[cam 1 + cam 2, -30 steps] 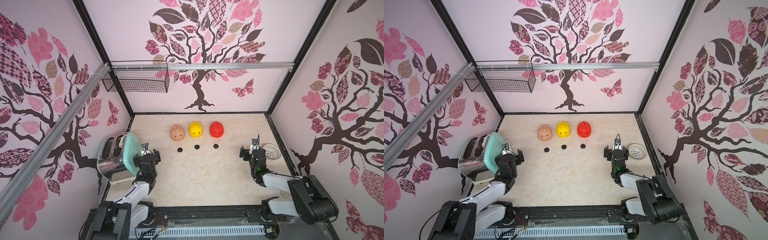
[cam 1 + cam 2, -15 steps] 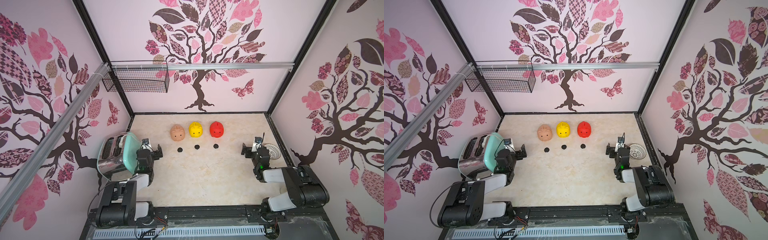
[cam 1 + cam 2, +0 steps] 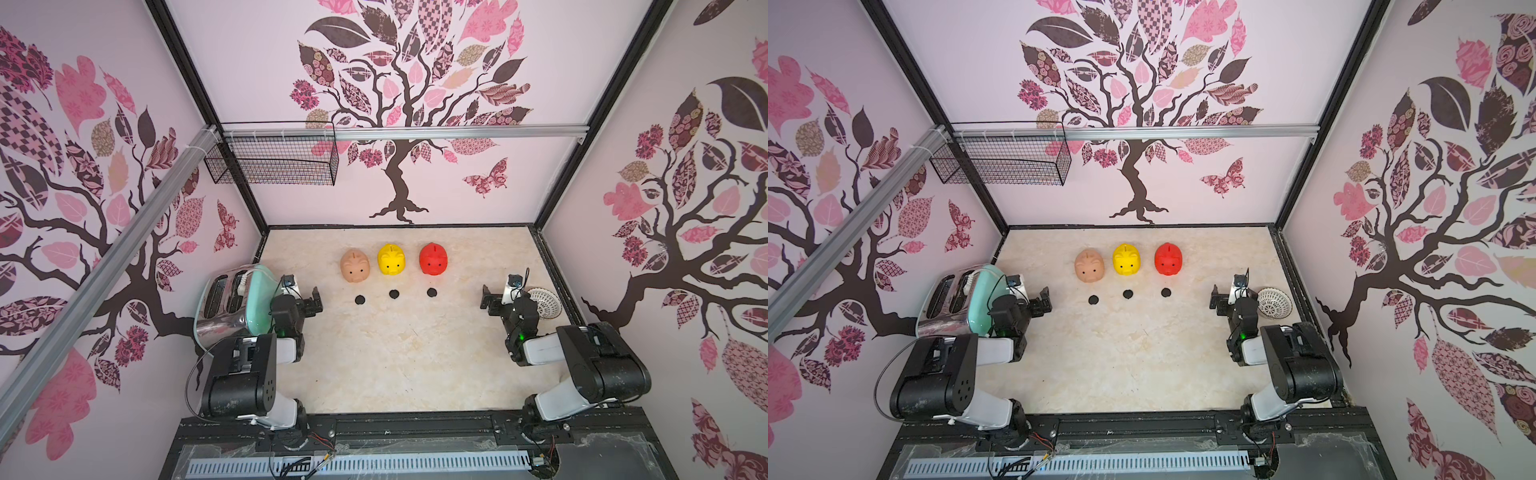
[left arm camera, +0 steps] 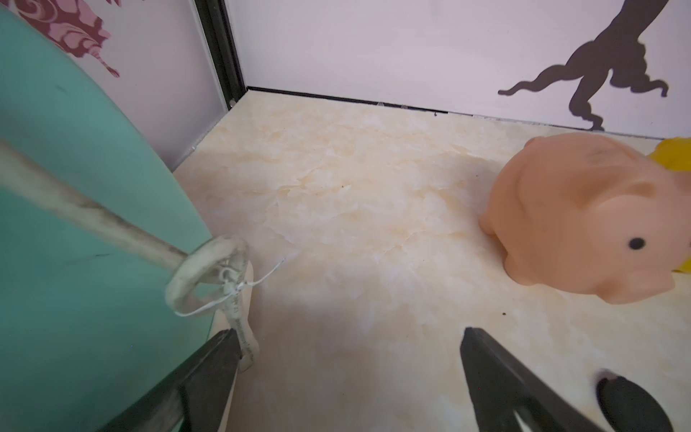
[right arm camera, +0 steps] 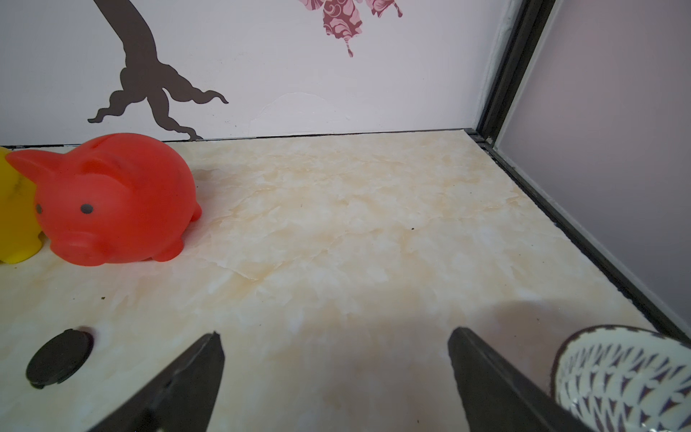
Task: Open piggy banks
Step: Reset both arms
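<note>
Three piggy banks stand in a row near the back wall in both top views: peach (image 3: 355, 266), yellow (image 3: 390, 259) and red (image 3: 433, 259). A black round plug lies on the table in front of each (image 3: 360, 299) (image 3: 394, 294) (image 3: 432, 291). My left gripper (image 3: 303, 297) is open and empty beside the toaster, left of the peach pig (image 4: 583, 220). My right gripper (image 3: 500, 299) is open and empty next to the bowl, right of the red pig (image 5: 112, 202). In the wrist views only bare table lies between the left fingers (image 4: 209, 366) and the right fingers (image 5: 482, 374).
A mint-green toaster (image 3: 232, 301) stands at the left wall, with its cord (image 4: 112, 228) close to my left gripper. A white lattice bowl (image 3: 544, 302) sits at the right edge. A wire basket (image 3: 274, 160) hangs on the back left rail.
Both arms have folded back, their upper links now raised over the front of the table. The grippers stay open near the sides. Pigs and plugs have not moved.
</note>
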Action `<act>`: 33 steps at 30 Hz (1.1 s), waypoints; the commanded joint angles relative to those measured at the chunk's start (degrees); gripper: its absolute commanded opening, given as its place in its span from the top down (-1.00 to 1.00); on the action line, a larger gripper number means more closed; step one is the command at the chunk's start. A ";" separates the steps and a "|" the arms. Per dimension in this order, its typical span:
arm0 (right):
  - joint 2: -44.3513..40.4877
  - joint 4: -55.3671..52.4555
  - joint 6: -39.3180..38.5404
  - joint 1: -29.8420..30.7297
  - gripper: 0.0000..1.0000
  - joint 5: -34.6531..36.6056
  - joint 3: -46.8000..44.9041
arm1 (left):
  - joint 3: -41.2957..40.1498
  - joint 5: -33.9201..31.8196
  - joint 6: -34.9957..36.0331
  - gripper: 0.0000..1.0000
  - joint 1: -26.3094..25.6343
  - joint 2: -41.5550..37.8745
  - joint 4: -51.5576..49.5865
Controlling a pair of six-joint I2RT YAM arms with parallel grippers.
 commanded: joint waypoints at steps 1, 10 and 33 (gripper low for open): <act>0.12 0.69 0.36 -0.25 -0.99 0.19 0.56 | 2.19 -0.28 1.42 -0.97 -1.85 0.74 0.07; 0.00 0.82 0.36 -0.25 -0.99 0.31 0.40 | -1.63 -11.22 2.29 -0.97 -5.67 2.07 9.43; 0.09 -1.20 2.38 -0.95 -0.99 2.43 1.54 | 0.03 -13.70 -0.27 -0.97 -4.84 1.06 4.41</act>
